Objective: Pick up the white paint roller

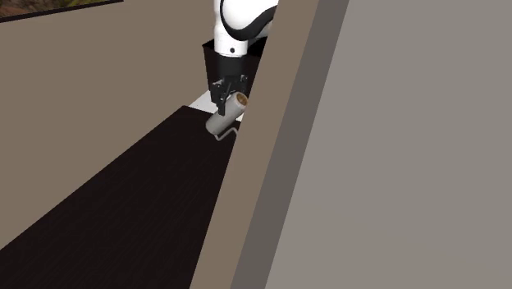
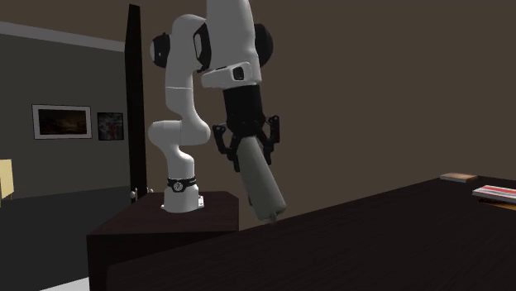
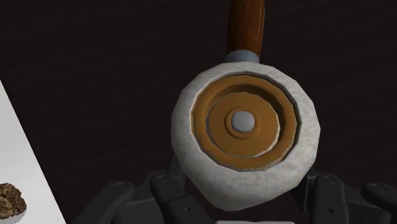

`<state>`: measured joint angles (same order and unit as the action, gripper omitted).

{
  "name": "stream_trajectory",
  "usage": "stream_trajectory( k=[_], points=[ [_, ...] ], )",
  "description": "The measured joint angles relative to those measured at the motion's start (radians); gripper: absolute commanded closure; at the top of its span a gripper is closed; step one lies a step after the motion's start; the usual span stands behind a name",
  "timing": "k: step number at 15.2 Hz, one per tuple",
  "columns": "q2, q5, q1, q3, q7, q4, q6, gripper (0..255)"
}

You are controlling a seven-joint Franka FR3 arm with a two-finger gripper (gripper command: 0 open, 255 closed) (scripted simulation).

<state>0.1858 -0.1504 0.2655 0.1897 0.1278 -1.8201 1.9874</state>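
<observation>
The white paint roller [image 2: 263, 186] is a fuzzy cylinder that hangs tilted from my gripper [image 2: 248, 150], which is shut on its upper end. Its lower end is close above the far edge of the dark table [image 2: 372, 240]; I cannot tell whether they touch. In the shoulder view the roller [image 1: 226, 116] slants down from the gripper [image 1: 229, 90] over the far end of the table [image 1: 131, 205]. In the wrist view the roller's round brown end cap [image 3: 245, 124] faces the camera, clasped between the black fingers [image 3: 159, 191], and its brown handle [image 3: 247, 28] extends beyond it.
A broad brown-grey wall edge [image 1: 271, 148] runs close beside the gripper in the shoulder view. Flat books [image 2: 496, 192] lie at the table's far right. The arm's dark stand [image 2: 165, 236] sits behind the table. A white surface with a small brown lump [image 3: 9, 200] is off to one side.
</observation>
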Motion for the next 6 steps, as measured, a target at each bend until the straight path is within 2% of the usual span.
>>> stream_trajectory(
  k=[6],
  points=[
    [-0.016, 0.001, 0.0, 0.0, 0.011, 0.055, -0.069, 255]
  ],
)
